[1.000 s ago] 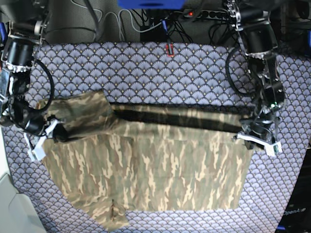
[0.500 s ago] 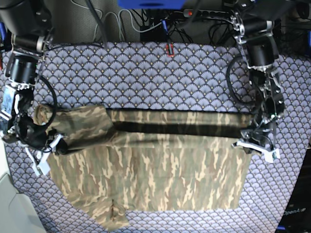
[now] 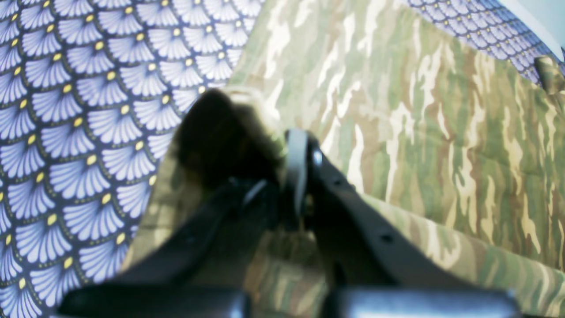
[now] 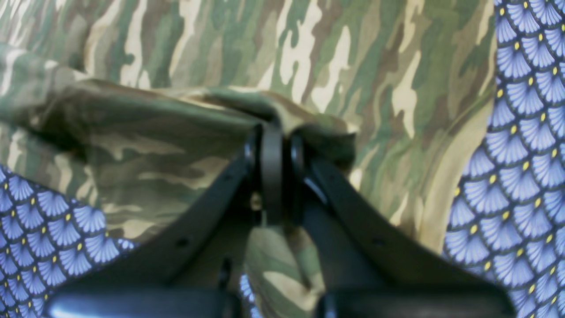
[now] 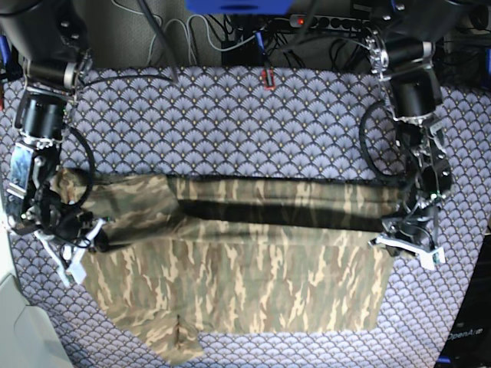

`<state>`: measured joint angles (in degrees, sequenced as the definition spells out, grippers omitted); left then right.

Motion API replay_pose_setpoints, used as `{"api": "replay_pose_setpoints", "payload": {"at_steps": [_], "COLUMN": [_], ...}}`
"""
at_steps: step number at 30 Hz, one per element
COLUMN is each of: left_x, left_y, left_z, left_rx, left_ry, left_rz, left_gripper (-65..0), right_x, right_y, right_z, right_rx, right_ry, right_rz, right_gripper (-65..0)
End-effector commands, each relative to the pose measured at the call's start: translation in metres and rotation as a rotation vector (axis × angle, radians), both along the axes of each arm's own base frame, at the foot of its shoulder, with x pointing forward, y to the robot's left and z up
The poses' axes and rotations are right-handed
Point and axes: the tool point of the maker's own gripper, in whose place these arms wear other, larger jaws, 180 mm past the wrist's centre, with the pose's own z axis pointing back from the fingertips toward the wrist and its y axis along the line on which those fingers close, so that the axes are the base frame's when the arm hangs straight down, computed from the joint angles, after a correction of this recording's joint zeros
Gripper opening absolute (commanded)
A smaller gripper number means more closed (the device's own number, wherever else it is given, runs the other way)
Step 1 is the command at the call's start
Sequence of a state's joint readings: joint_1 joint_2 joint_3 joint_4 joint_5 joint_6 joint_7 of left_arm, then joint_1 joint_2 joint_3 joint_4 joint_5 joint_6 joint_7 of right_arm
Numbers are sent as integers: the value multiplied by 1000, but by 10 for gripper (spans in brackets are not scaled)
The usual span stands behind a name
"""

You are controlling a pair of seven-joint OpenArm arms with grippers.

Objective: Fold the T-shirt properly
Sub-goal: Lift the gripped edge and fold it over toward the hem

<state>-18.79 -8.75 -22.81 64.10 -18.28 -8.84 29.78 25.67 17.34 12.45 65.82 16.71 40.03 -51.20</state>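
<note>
Camouflage cloth, olive, tan and brown: the T-shirt (image 5: 230,268), lying across the purple-grey fan-scale tablecloth (image 5: 230,115) in the base view, filling the near half of the table. Far edge being lifted into a long band with a dark shadowed crease beneath it, spanning from one arm to the other. Right gripper (image 5: 84,238) pinching the cloth at the view's left, beside a bunched sleeve; left gripper (image 5: 405,239) pinching the opposite corner at the view's right. Near half of the shirt lying flat, hem uneven, one lobe trailing towards the bottom edge. Judged as first lengthwise fold under way, not yet laid down.

Left wrist view: blurred black jaws pressed together on a raised, dark tuft of the T-shirt (image 3: 419,110), left gripper (image 3: 291,176) clamping at the garment's corner. Flat camouflage spreading to the right, tablecloth (image 3: 88,110) showing bare at the left.

Right wrist view: right gripper (image 4: 273,159) closed tight on a rolled ridge of the T-shirt (image 4: 309,53), jaws meeting with only cloth between. Folded layer draping leftwards, tablecloth (image 4: 521,154) showing at the right and lower left.

Remaining, as judged from this state: carrying the lifted edge over the near half and setting it down square; dealing with the bunched sleeve; crosswise folds. Nothing yet reading as a finished fold; task appearing to be in its early part.
</note>
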Motion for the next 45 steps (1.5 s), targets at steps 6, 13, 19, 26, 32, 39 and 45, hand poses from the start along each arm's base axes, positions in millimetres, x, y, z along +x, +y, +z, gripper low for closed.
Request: {"api": "replay_pose_setpoints", "payload": {"at_steps": [6,13,19,26,32,39,45], "left_x": [13,13,13,10,3,0,-12], "left_y": [9,9,9,9,8,9,10], "left_z": [27,27,27,22,13,12,16], "left_rx": [19,21,21,19,20,26,52], "left_ry": [-78,-78,-78,-62,-45,-41,-58], "left_rz": [13,13,13,11,8,7,3], "left_gripper": [-645,-645,-645,-615,-431,-362,-363], "right_x": [20,27,33,28,29,41,31], "right_y": [7,-4,-1,18,17,10,-19], "right_z": [19,6,12,1,-7,6,60], "right_rx": [-27,28,24,-59,-182,-346,-341], "right_ry": [-53,-36,-56,-15,-31,-86,-265], "right_rz": [54,15,26,133,204,232,92], "right_gripper": [-650,-650,-650,-576,-458,-422,-423]}}
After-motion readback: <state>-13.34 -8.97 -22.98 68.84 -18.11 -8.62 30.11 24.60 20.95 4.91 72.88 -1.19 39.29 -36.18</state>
